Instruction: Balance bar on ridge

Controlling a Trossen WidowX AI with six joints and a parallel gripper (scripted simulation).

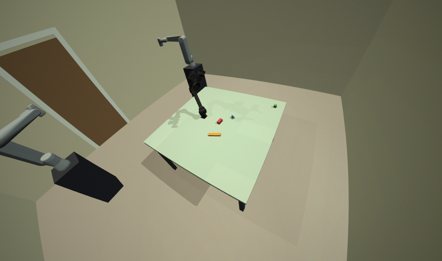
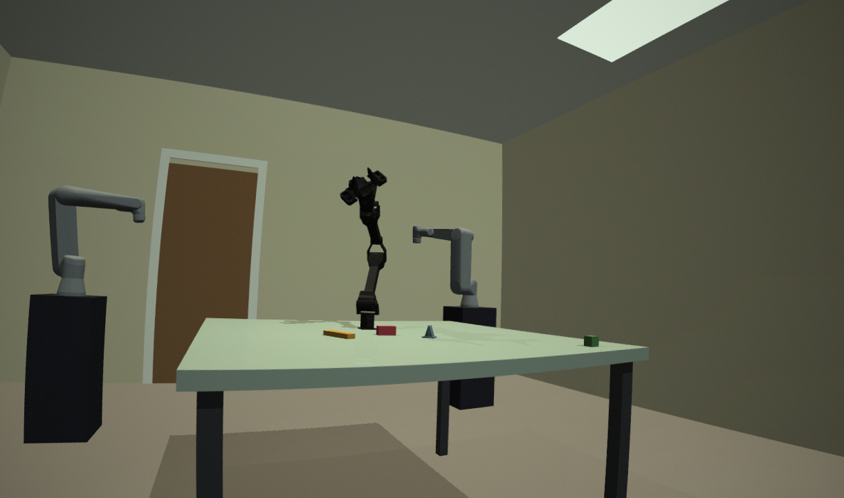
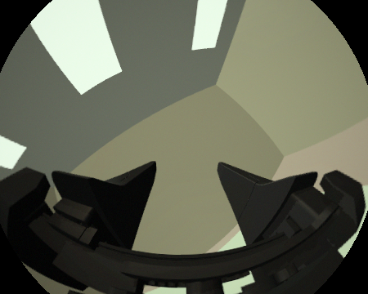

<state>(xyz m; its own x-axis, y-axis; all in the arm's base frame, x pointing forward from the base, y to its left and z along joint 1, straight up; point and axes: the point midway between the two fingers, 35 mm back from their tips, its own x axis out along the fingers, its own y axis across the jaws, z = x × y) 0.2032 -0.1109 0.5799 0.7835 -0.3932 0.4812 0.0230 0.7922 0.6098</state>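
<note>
Exterior view: a flat orange bar (image 2: 339, 334) lies on the smooth pale-green bench (image 2: 276, 362), left of a red block (image 2: 386, 330) and a small grey pointed ridge (image 2: 429, 332). High above them, well apart from the bar, the black gripper (image 2: 375, 175) points upward, its tapered fingers spread on nothing.

The black arm (image 2: 371, 260) stands near the far edge of the pale green table (image 2: 276, 365) and reaches high; its gripper (image 2: 375, 176) points up toward the ceiling, fingers apart, nothing between them. In a loose row along the far part of the table lie the orange bar (image 2: 339, 334), a red block (image 2: 386, 330) and the small grey ridge (image 2: 429, 332) — all apart from each other. A green cube (image 2: 591, 340) sits near the right corner.
</note>
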